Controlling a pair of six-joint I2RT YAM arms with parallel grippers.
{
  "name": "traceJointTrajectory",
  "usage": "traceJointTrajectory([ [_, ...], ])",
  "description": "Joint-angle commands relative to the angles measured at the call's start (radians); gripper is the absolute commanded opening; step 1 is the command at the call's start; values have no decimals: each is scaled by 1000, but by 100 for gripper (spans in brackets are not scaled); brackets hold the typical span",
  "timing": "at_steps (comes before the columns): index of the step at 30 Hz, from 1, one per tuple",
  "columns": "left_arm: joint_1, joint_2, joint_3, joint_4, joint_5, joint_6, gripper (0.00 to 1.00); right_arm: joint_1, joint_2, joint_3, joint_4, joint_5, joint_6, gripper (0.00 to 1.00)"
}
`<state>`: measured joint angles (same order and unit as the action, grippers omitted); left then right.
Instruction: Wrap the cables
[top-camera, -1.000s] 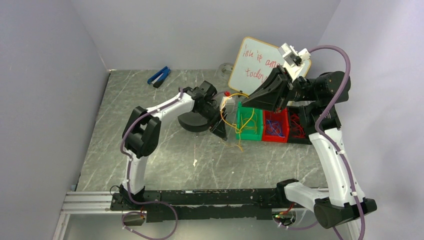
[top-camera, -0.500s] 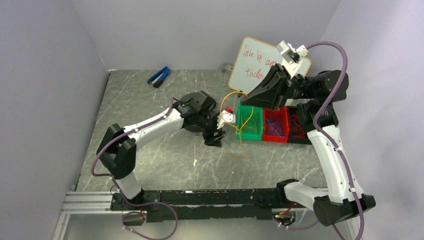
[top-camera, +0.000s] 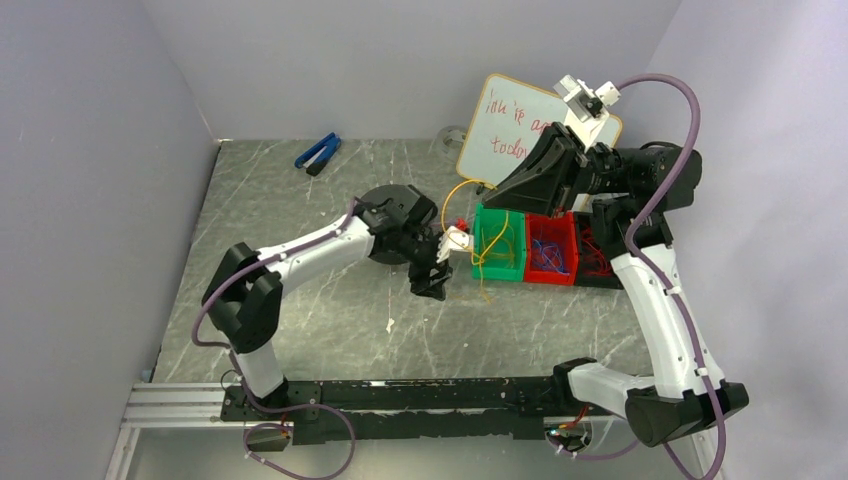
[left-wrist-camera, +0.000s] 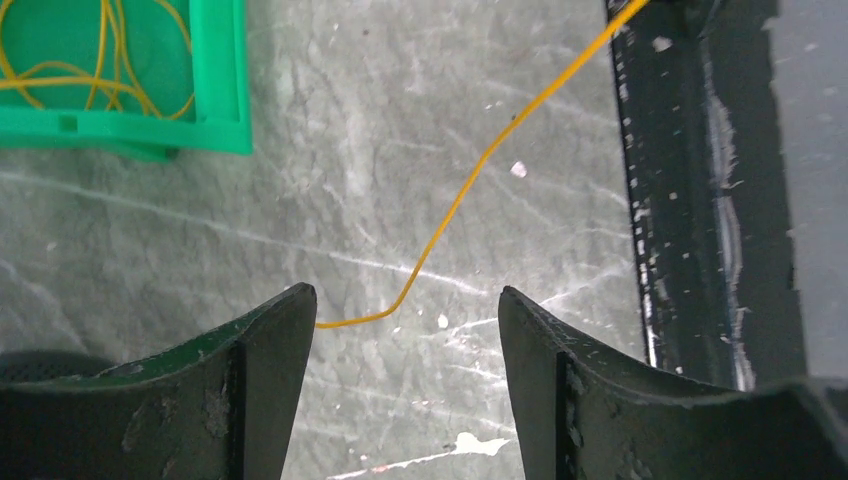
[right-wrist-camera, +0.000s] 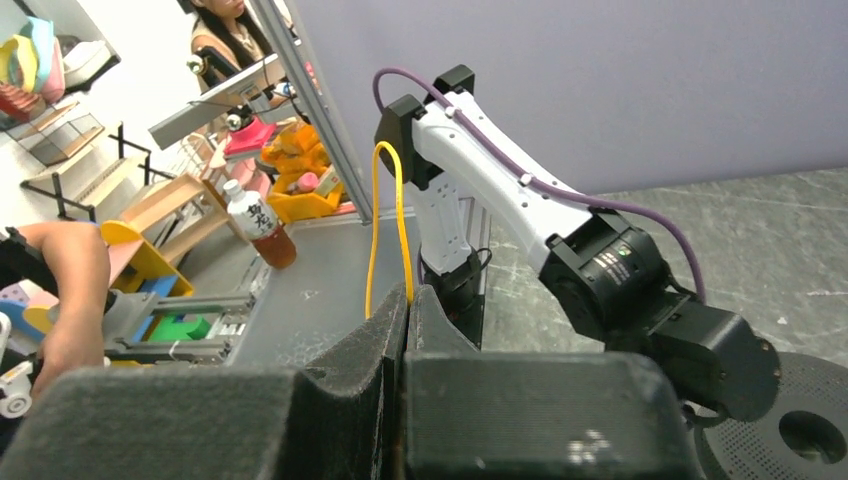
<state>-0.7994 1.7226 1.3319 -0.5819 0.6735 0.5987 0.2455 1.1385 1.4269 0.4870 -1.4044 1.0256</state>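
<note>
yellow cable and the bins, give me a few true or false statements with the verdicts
1. The right end effector is shut on the cable. True.
2. The left end effector is shut. False: its jaws stand open, with a strand of the cable lying between them.
3. The green bin holds loops of yellow cable. True.
4. In the top view, the red bin sits left of the green bin. False: it stands right of it, side by side.

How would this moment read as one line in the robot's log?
left gripper: open, cable crossing between jaws | right gripper: shut on cable loop | green bin: more cable inside
</note>
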Motion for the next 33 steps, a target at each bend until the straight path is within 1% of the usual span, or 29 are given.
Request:
traceJointTrajectory([
  [1, 11, 66, 104, -135, 176, 11, 72, -2, -15, 56, 52, -13, 23, 0],
  [2, 12, 81, 113, -149, 169, 18, 72, -1, -18, 61, 50, -14, 23, 0],
  [4, 21, 85, 104, -127, 146, 0, 72, -1, -21, 62, 59, -17, 32, 0],
  [8, 48, 94, 94, -91, 156, -26, 72, 0, -27, 54, 102, -24, 66, 0],
  [13, 58, 125, 119, -100, 227, -61, 72, -1, -29, 56, 117, -28, 76, 0],
  [18, 59, 182, 183, -191, 342, -53, 70, 0, -31, 58, 120, -28, 76, 0],
  [22, 58, 216, 210, -242, 372, -42, 68, -2, -28, 69, 130, -28, 82, 0],
  [24, 57, 228, 218, -259, 374, -46, 65, -3, -24, 74, 139, -27, 91, 0],
  [25, 57, 236, 224, -270, 377, -41, 63, -2, -22, 76, 144, -27, 94, 0],
  [28, 51, 271, 268, -354, 388, -5, 44, -2, -16, 80, 145, -25, 94, 0],
  [30, 45, 295, 295, -394, 383, 9, 25, -1, -14, 82, 132, -25, 82, 0],
  [31, 44, 301, 302, -396, 383, 6, 12, -2, -14, 82, 123, -25, 75, 0],
  [32, 43, 304, 305, -390, 383, 0, 7, -1, -14, 81, 114, -27, 65, 0],
  [33, 43, 304, 304, -383, 387, -9, 3, -1, -15, 81, 97, -27, 51, 0],
])
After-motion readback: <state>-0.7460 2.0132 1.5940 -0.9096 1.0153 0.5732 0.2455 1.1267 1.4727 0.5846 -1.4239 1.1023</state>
